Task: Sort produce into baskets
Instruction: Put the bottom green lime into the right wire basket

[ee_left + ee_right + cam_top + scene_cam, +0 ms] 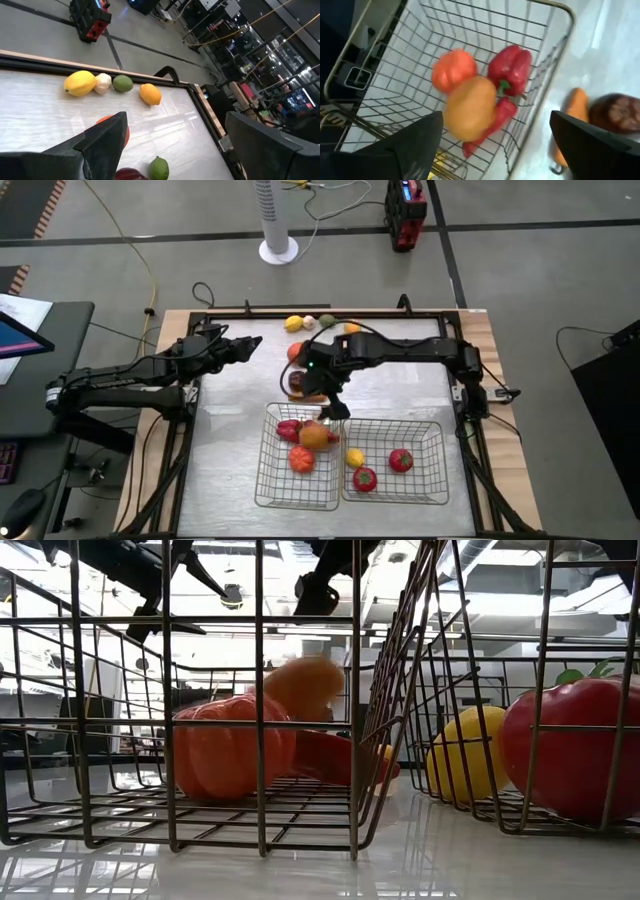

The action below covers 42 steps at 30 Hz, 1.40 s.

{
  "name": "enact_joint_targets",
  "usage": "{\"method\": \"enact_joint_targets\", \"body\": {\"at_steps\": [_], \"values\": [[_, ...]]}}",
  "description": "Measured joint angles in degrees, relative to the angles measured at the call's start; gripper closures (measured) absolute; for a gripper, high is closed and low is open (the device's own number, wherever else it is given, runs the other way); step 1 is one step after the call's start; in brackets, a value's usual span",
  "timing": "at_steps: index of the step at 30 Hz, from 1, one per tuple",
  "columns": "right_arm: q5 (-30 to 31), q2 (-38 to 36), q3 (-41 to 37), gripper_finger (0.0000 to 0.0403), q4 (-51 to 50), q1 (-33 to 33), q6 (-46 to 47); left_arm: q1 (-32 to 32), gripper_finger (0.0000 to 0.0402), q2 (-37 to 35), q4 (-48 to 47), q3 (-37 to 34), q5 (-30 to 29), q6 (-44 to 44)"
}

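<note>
My right gripper (pixel 335 408) is open over the far edge of the left wire basket (pixel 270 480). Just past its fingers an oblong tan-orange, potato-like piece shows blurred, on or just above the produce in that basket; I cannot tell which. That produce is a red bell pepper (pixel 512 67), a long red pepper (pixel 490 127) and an orange tomato-like piece (pixel 451 71). The right basket (pixel 430 480) holds a yellow piece (pixel 354 457) and two red ones (pixel 401 460). My left gripper (pixel 250 343) is open and empty at the table's far left.
A lemon (pixel 80 82), a whitish bulb (pixel 103 82), a green fruit (pixel 123 83) and an orange one (pixel 150 94) lie along the far edge. A carrot (pixel 572 117), a dark purple piece (pixel 615 112), a lime (pixel 159 168) and a red-orange piece (pixel 296 352) lie mid-table.
</note>
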Motion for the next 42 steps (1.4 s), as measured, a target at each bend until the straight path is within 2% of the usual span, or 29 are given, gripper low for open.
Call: {"method": "enact_joint_targets", "body": {"at_steps": [5, 10, 17, 23, 30, 34, 42], "values": [[0.68, 0.01, 0.0, 0.0013, -1.77, -2.25, -0.84, 0.0, 0.0078, 0.01, -0.04, 0.0, 0.22, -0.05], [2.03, 0.08, -0.44, 0.0014, -0.05, -8.64, -1.23, 0.0, 0.0078, 0.0, -0.01, 0.0, 0.22, -0.09], [5.16, 0.26, -11.3, 0.0014, 8.92, -14.6, -2.42, 0.0, 0.0078, -0.01, -0.35, 0.0, 0.4, 0.03], [10.5, 0.31, -22.62, 0.0014, 17.36, -14.74, -3.57, 0.0, 0.0078, 0.01, -1.57, 0.0, 1.11, -0.22], [11.39, 0.24, -30.19, 0.0014, 26.41, -14.4, -3.66, -0.02, 0.0078, 0.0, -1.55, 0.0, 2.62, 0.03], [11.43, 0.22, -32.75, 0.0018, 27.71, -13.66, -3.74, -0.02, 0.0078, -0.01, -1.56, 0.0, 2.55, 0.61], [12.34, 0.22, -35.93, 0.0085, 32.16, -12.71, -3.76, -0.02, 0.0078, -0.02, -1.53, 0.0, 0.68, 1.26]]}}
